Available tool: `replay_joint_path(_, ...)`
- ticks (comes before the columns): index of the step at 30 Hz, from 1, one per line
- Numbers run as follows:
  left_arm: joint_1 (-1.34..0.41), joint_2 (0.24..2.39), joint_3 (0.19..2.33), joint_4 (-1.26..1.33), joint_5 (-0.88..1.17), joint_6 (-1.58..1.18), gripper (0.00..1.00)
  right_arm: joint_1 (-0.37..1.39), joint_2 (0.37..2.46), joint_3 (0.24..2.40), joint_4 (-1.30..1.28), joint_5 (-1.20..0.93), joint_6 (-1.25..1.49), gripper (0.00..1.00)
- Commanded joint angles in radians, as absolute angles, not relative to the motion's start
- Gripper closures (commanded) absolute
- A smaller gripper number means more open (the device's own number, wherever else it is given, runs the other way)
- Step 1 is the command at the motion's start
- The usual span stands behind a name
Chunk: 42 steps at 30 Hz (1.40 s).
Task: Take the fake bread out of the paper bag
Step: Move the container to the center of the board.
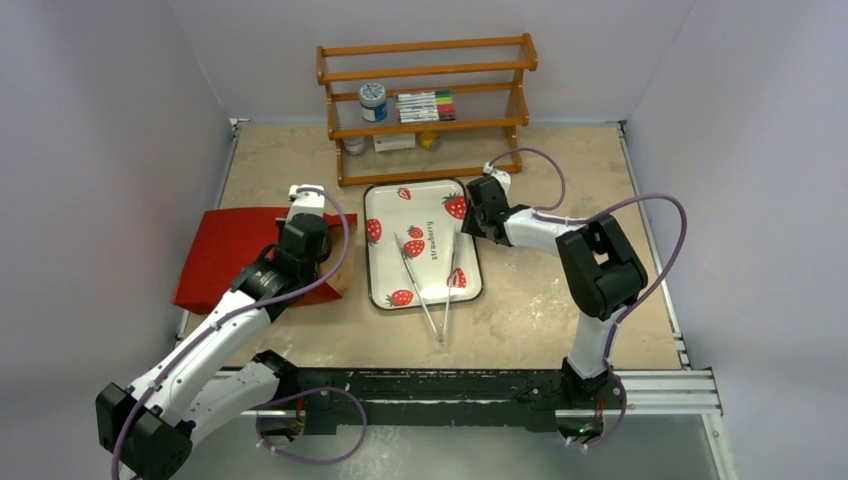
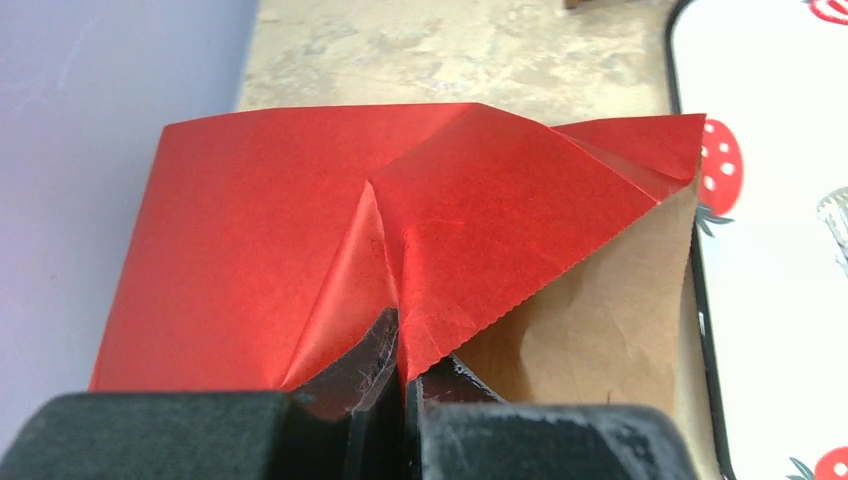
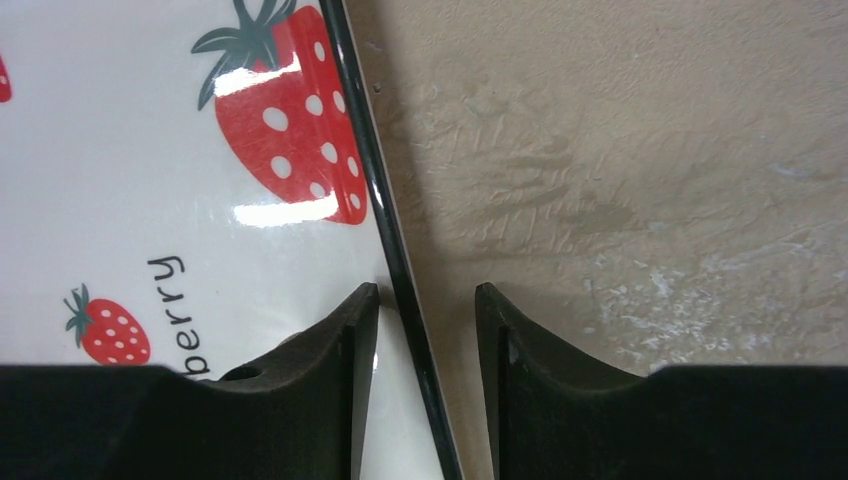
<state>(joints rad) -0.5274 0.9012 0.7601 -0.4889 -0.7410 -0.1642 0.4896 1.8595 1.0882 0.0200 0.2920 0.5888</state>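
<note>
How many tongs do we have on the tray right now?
1. One pair of tongs lies open on the tray, its joint sticking out past the near rim. No others show.

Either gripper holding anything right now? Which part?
Left gripper pinches the bag by its serrated mouth edge. Right gripper straddles the tray rim, jaws apart, holding nothing.

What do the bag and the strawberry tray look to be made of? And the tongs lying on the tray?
Paper bag: paper, red with a slight sheen outside and plain brown kraft inside. It holds sharp creases and has a zigzag-cut edge.
Tray: probably enamelled metal or melamine. The face is glossy white and printed, with glare spots and a thin dark rim.
Tongs: likely bare metal, silvery and thin.
</note>
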Motion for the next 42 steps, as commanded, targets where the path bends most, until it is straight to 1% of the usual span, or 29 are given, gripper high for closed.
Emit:
replay_joint_path(1, -0.540, 0.925, 0.782, -0.431, -0.583, -0.147, 1.00, 0.476, 1.883, 1.058, 0.063, 0.260, 0.612, 0.60)
replay_joint_path(3, -0.543, 0.947, 0.796, -0.437, -0.571, -0.144, 1.00, 0.475, 1.889, 1.048, 0.063, 0.255, 0.618, 0.66)
replay_joint_path(7, -0.548, 0.983, 0.832, -0.458, -0.559, -0.136, 1.00, 0.464, 1.881, 1.026, 0.047, 0.259, 0.634, 0.85)
replay_joint_path(9, -0.548, 0.992, 0.844, -0.460, -0.562, -0.134, 1.00, 0.447, 1.870, 1.014, 0.039, 0.265, 0.638, 0.91)
replay_joint_path(12, -0.549, 1.000, 0.859, -0.469, -0.570, -0.134, 1.00, 0.420, 1.842, 0.992, 0.027, 0.269, 0.638, 0.96)
replay_joint_path(17, -0.551, 1.002, 0.871, -0.471, -0.565, -0.129, 1.00, 0.377, 1.785, 0.928, 0.007, 0.277, 0.650, 1.00)
replay_joint_path(22, -0.552, 1.005, 0.877, -0.471, -0.556, -0.114, 1.00, 0.350, 1.722, 0.871, -0.028, 0.278, 0.701, 1.00)
replay_joint_path(28, -0.554, 1.009, 0.879, -0.459, -0.531, -0.106, 1.00, 0.317, 1.625, 0.776, -0.074, 0.242, 0.909, 1.00)
replay_joint_path(33, -0.559, 1.010, 0.888, -0.454, -0.504, -0.100, 1.00, 0.291, 1.562, 0.741, -0.181, 0.284, 1.126, 1.00)
replay_joint_path(34, -0.562, 1.015, 0.894, -0.456, -0.493, -0.097, 1.00, 0.275, 1.538, 0.730, -0.214, 0.293, 1.206, 1.00)
replay_joint_path(38, -0.568, 1.016, 0.902, -0.458, -0.480, -0.091, 1.00, 0.250, 1.540, 0.739, -0.240, 0.333, 1.236, 1.00)
replay_joint_path(42, -0.574, 1.018, 0.905, -0.462, -0.472, -0.089, 1.00, 0.203, 1.564, 0.751, -0.221, 0.370, 1.191, 1.00)
